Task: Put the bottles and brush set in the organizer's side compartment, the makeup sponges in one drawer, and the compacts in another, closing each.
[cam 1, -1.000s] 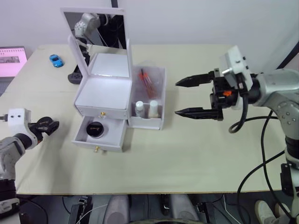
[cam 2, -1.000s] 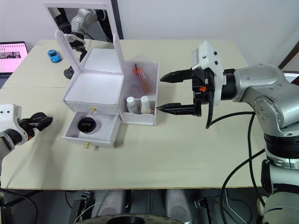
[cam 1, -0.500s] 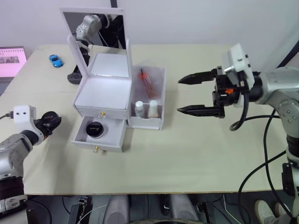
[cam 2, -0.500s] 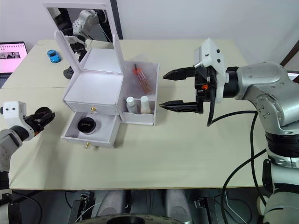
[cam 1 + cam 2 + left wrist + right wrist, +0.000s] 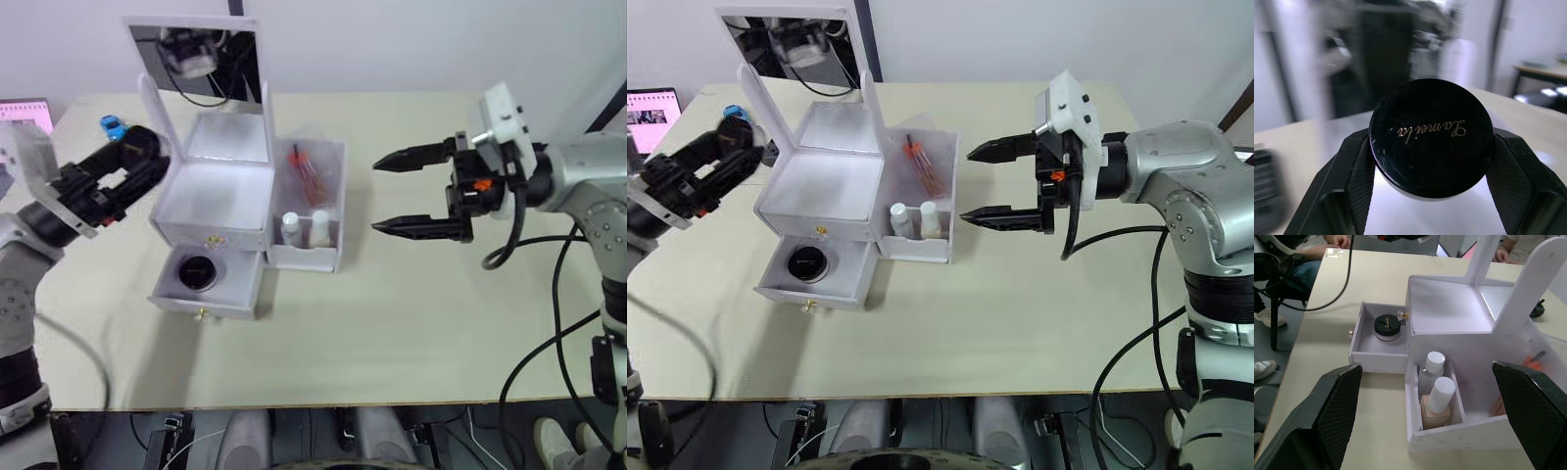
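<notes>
The white organizer (image 5: pixel 214 191) stands mid-table with its lid up. Its side compartment (image 5: pixel 306 258) holds two bottles (image 5: pixel 291 228) and the brush set (image 5: pixel 307 168). The lower drawer (image 5: pixel 206 304) is pulled out with one black compact (image 5: pixel 197 273) inside. My left gripper (image 5: pixel 137 162) hovers at the organizer's left, level with its top tray, shut on a second black compact (image 5: pixel 1431 137) with gold lettering. My right gripper (image 5: pixel 376 196) is open and empty, a short way right of the side compartment. The makeup sponges are out of view.
A mirror (image 5: pixel 201 59) rises behind the organizer. A blue toy car (image 5: pixel 113 125) and a dark object (image 5: pixel 772 152) sit at the back left, and a pink screen (image 5: pixel 651 106) lies past the table's left edge. Bare tabletop stretches in front and to the right.
My left arm has swung up from low beside the table's left edge toward the organizer's top, carrying the compact. The right gripper has barely moved.
</notes>
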Robot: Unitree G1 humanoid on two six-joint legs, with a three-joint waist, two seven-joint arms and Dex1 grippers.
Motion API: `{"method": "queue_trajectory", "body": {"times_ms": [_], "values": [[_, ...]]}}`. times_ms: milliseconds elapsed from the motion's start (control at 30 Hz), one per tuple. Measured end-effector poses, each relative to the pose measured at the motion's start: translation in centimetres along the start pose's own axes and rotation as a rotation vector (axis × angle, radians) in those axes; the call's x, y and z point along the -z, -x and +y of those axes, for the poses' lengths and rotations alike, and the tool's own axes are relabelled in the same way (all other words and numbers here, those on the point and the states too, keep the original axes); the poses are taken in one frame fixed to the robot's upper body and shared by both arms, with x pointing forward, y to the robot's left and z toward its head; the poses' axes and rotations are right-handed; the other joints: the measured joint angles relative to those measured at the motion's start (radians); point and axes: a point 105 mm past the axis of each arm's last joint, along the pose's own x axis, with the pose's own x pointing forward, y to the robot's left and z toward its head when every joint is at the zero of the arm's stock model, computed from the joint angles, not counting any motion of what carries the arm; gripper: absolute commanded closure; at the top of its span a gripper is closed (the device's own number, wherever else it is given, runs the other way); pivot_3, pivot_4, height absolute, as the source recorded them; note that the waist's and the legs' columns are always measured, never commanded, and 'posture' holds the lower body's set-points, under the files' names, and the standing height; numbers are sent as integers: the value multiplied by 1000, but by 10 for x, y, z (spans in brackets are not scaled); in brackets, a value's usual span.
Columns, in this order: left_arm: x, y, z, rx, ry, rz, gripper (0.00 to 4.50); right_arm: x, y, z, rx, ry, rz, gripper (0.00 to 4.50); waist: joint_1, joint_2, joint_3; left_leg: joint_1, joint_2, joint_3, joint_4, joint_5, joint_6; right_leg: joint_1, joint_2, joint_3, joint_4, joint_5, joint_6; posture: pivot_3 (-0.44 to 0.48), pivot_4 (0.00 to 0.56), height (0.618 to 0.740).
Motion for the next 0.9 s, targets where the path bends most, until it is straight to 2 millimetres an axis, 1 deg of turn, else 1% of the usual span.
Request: {"method": "queue_trajectory", "body": {"times_ms": [100,300,433,467,633,667,767,900], "values": [[3,-5,-21,127,11,80,1850,0,-2,0,2,-1,-2,0,1,0,0,0,0,0,0,0,0,0,0,1,0,0,0,0,150,725],[25,3,-44,272,58,241,1850,-1,-3,4,-2,1,7,0,1,1,1,0,0,0,0,0,0,0,0,1,0,0,0,0,150,725],[32,6,-56,327,62,281,1850,0,-5,8,-12,-5,10,0,3,1,1,0,0,0,0,0,0,0,0,1,-1,0,0,0,150,725],[35,7,-58,330,60,293,1850,1,-5,9,-12,-5,11,0,4,1,1,0,0,0,0,0,0,0,0,1,-1,0,0,0,150,725],[65,12,-66,291,74,407,1850,6,-3,11,-5,-31,12,0,2,1,1,0,0,0,0,0,0,0,0,1,-1,0,0,0,150,725],[68,13,-67,286,74,420,1850,6,-3,11,-5,-30,12,0,2,1,1,0,0,0,0,0,0,0,0,1,-1,0,0,0,150,725],[84,21,-68,250,86,484,1850,7,-2,13,-5,-32,16,0,2,1,1,0,0,0,0,0,0,0,0,1,-1,0,0,0,150,725],[89,22,-64,207,67,503,1850,8,0,13,-2,-37,20,0,5,1,1,0,0,0,0,0,0,0,0,1,-1,-1,0,0,150,725]]}}
